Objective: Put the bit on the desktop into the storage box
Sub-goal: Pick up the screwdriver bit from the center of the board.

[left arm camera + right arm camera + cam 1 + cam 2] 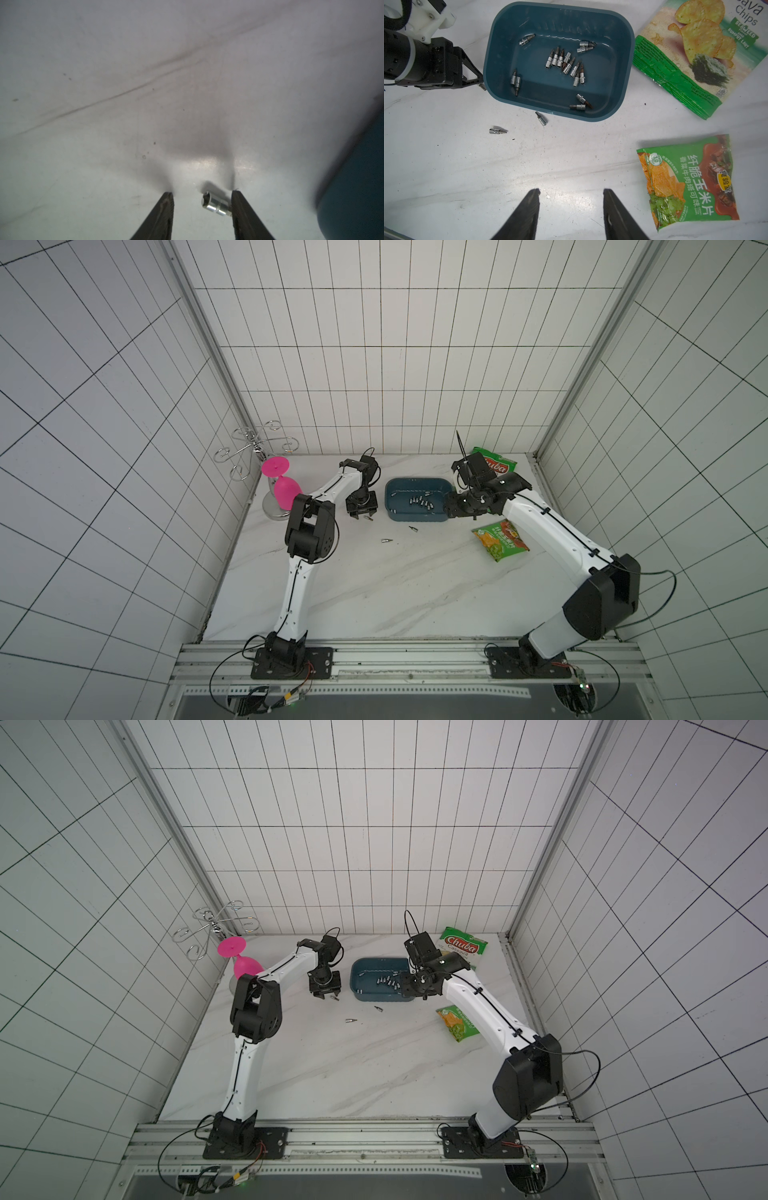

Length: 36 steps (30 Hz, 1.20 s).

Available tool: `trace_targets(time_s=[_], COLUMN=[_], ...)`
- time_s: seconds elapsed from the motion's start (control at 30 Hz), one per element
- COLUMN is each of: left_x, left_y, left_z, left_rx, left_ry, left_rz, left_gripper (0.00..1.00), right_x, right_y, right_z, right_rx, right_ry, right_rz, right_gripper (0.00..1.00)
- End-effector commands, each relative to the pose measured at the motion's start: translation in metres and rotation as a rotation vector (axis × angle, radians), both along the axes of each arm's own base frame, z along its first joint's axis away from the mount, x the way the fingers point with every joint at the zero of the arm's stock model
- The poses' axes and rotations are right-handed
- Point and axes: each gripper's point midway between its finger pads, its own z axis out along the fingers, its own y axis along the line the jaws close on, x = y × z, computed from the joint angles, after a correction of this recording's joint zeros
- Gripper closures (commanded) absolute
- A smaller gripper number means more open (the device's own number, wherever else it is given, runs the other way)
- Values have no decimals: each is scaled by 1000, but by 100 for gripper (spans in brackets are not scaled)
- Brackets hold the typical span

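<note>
So the left claw [202, 194] is down on the desktop [374, 593] just beside the storage box [602, 83], jaws partway open around a small silver bit [216, 205] that's lying on its side. One finger [241, 212] is touching the bit and the other has a clear gap to it, so it's not pinched. Two more bits are loose on the desktop on the near side of the box: one [542, 119] right by its wall, another [497, 131] a little further out, and you can spot them in both top views too. A bunch of bits [566, 62] sits inside the box, most of them clumped near the middle. The right claw [572, 193] hangs above bare desktop, jaws apart with nothing between them. A small green snack bag [685, 182] lies near it, and a bigger chips bag [691, 52] is beside the box.
</note>
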Motion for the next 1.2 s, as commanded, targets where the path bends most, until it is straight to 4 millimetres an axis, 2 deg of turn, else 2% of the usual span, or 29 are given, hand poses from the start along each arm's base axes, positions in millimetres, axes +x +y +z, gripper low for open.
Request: trace_targets(time_s=[0.0,0.4,0.67,0.8,0.93,1.03,1.17], left_x=[-2,-8,-11,-13,-16,-19,-26], left_y=[-5,-8,-7,-4,2,13,34], left_z=[-9,-13,-14,-14,-9,4,34], left_rx=[-1,1,6,12,15,13,1], left_ry=[21,36,41,43,42,28,0], left_rz=[-19,-31,-33,-32,-30,-17,16], left_gripper=[56,73,91,100,100,100,100], right_x=[-1,-2,-6,-10,-15,-17,-21], right_y=[-4,-4,4,21,42,57,83], right_z=[5,1,-21,-29,-38,-44,-50], right_rx=[11,14,33,36,47,69,96], right_ry=[-10,-6,-2,-17,-20,-21,-8], right_rz=[-8,-9,30,94,171,237,336], right_gripper=[48,48,48,47,47,47,47])
